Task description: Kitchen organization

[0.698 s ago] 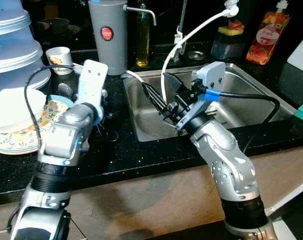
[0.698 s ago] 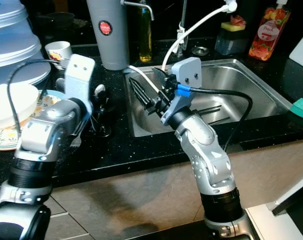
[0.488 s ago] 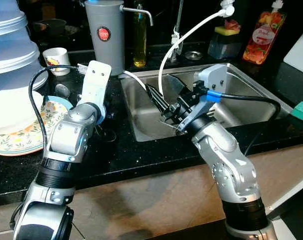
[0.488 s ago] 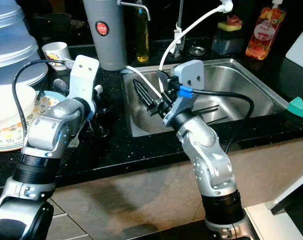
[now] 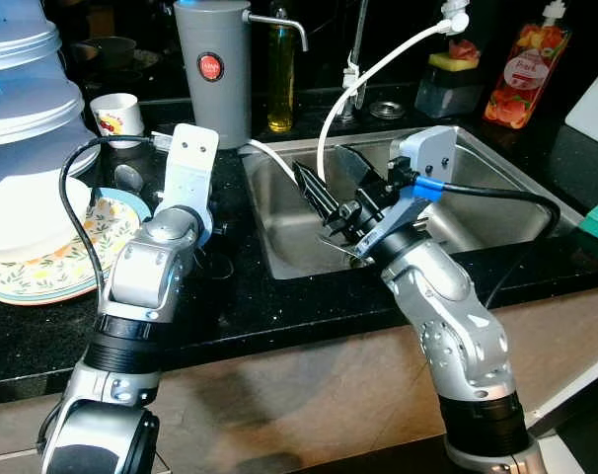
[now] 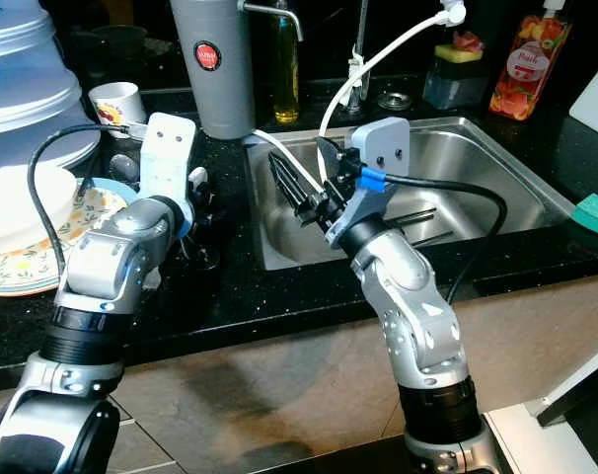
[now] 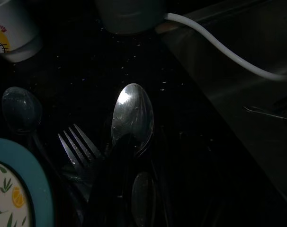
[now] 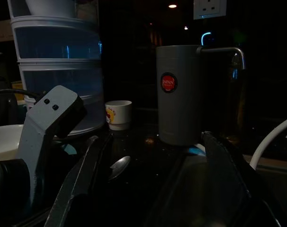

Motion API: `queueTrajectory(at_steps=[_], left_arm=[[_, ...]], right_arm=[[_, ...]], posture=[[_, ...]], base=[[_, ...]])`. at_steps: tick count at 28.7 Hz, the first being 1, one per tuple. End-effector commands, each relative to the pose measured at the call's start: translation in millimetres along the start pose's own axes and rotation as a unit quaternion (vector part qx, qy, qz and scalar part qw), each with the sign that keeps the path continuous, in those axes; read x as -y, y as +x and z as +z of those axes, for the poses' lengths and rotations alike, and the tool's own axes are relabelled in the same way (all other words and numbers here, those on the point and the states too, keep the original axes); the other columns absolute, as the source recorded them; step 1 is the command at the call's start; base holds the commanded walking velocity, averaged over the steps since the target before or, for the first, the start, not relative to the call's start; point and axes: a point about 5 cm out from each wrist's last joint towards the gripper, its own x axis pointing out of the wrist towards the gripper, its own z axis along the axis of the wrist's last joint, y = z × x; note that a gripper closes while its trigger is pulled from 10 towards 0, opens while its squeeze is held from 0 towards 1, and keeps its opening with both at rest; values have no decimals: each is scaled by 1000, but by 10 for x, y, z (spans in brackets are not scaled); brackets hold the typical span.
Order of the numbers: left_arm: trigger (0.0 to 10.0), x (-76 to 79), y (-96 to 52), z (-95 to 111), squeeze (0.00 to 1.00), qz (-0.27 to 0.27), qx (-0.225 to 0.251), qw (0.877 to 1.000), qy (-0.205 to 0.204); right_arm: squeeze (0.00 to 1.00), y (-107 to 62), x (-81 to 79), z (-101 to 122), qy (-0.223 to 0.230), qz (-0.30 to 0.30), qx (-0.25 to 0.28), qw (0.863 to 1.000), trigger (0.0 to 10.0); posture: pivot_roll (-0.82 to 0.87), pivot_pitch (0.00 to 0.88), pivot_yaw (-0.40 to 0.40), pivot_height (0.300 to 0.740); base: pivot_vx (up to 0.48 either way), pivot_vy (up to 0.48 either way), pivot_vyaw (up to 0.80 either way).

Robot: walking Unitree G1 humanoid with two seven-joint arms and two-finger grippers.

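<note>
We find the left claw (image 7: 122, 156) lowered over loose cutlery on the black desk (image 5: 279, 296): a spoon (image 7: 132, 113) lies directly under its fingertips, a fork (image 7: 79, 142) just beside them, and a second, darker spoon (image 7: 21, 109) further off by the blue-rimmed plate (image 7: 20, 189). Whether its fingers are spread or pressed together we cannot tell; they merge into shadow. The right claw (image 5: 327, 188) hangs over the near corner of the steel sink (image 5: 477, 212) with fingers spread and nothing between them. We judge the step in hand to be the gathering of cutlery; the next move calls for a low, flat pinch on the spoon's handle, as thin metal on a hard top may slide. Beyond the left claw stand a grey canister (image 5: 214, 69) and a small printed cup (image 5: 116, 117); stacked containers (image 5: 23, 89) lie to its outer side. A white hose (image 5: 378, 69) arcs over the sink, and the room is dim.
</note>
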Motion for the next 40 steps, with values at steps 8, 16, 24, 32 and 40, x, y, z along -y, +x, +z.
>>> queueTrajectory(at_steps=[8, 16, 24, 32, 40], left_arm=[[10000, 25, 29, -29, 0, 7, -12, 1000, -5], [10000, 88, 25, 22, 0, -2, 8, 1000, 2], [10000, 100, 31, 40, 0, -2, 13, 1000, 5], [10000, 92, 26, 25, 0, 2, 15, 1000, 13], [10000, 155, 37, 38, 0, -9, 21, 1000, 8]], right_arm=[[0, -13, -9, 2, 4, -8, 0, 1000, 10000], [0, -20, 2, 5, 7, -18, 2, 1000, 10000], [0, -27, 19, 19, 5, -25, 4, 1000, 10000], [0, -11, 33, 20, 7, -33, 8, 999, 10000], [0, -30, 80, 45, 3, -47, 11, 999, 10000]], posture=[[39, 0, 8, 740], [41, 0, 9, 740], [33, 0, 10, 740], [43, 0, 9, 740], [33, 0, 6, 740]], base=[[0, 0, 0], [0, 0, 0], [0, 0, 0], [0, 0, 0], [0, 0, 0]])
